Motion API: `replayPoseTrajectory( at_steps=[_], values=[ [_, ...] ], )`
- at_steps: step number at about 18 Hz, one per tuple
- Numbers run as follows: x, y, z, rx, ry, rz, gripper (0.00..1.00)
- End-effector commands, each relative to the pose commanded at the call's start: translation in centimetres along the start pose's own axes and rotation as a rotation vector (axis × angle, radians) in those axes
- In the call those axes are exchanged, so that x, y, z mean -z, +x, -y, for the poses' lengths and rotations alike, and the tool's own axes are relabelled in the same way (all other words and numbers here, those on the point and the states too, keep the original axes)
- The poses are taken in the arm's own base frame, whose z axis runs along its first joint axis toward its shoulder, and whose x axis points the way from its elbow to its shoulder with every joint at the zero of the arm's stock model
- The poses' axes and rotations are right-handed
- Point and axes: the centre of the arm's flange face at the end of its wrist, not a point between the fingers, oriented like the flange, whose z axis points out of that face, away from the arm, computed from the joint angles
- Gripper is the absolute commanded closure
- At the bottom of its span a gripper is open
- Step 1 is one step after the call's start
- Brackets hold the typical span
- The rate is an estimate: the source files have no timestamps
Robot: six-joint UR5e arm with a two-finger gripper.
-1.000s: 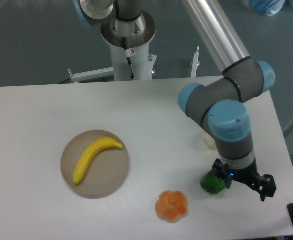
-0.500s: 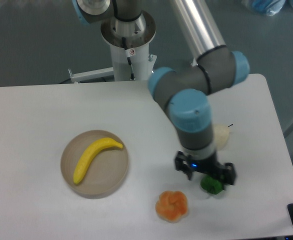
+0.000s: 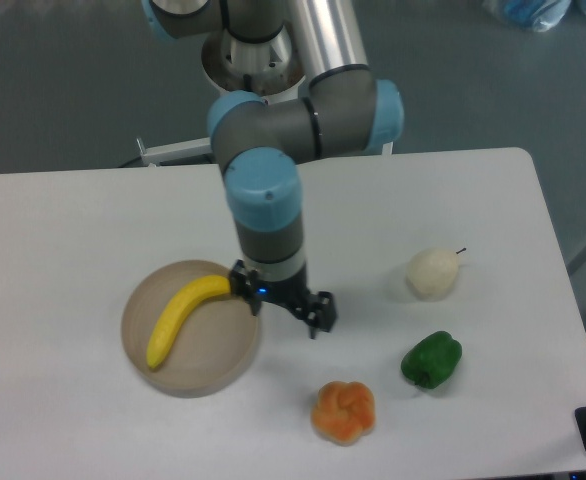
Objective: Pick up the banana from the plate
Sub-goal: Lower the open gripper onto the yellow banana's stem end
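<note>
A bright yellow banana (image 3: pixel 181 314) lies diagonally on the round beige plate (image 3: pixel 213 350) at the left-middle of the white table. My gripper (image 3: pixel 280 303) hangs over the plate's right rim, just to the right of the banana's upper tip. Its black fingers (image 3: pixel 319 317) are spread open, and nothing shows between them. The wrist and forearm above it hide a small part of the plate's edge and the table behind.
Right of the gripper, a pale pear-like fruit (image 3: pixel 432 273) and a green pepper (image 3: pixel 432 361) sit on the table. An orange lobed fruit (image 3: pixel 343 411) lies near the front edge. The arm's base column (image 3: pixel 258 60) stands behind the table.
The arm has swung left across the table, from above the green pepper to the plate's right rim. The pepper and the pale fruit are now uncovered. The banana has not moved.
</note>
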Motion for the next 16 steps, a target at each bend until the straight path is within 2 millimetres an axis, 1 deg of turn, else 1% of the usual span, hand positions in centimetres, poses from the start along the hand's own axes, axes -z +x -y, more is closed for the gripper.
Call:
replayPoseTrajectory(
  at_steps=[3, 5, 7, 8, 10, 12, 16],
  values=[
    [-2.5, 4.2, 0.7, -0.048, -0.033, -0.025, 0.00],
    [-3.5, 6.4, 0.9, -0.067, -0.037, -0.020, 0.00],
    [-4.3, 7.9, 1.0, -0.091, -0.049, -0.016, 0.00],
    [-4.8, 9.1, 1.0, -0.111, -0.069, -0.011, 0.00],
    [-5.5, 10.0, 0.6, -0.131, -0.088, -0.012, 0.00],
    [-5.9, 10.8, 0.8, -0.140, -0.097, -0.015, 0.00],
    [-6.6, 11.0, 0.8, -0.141, -0.105, -0.021, 0.00]
  ],
)
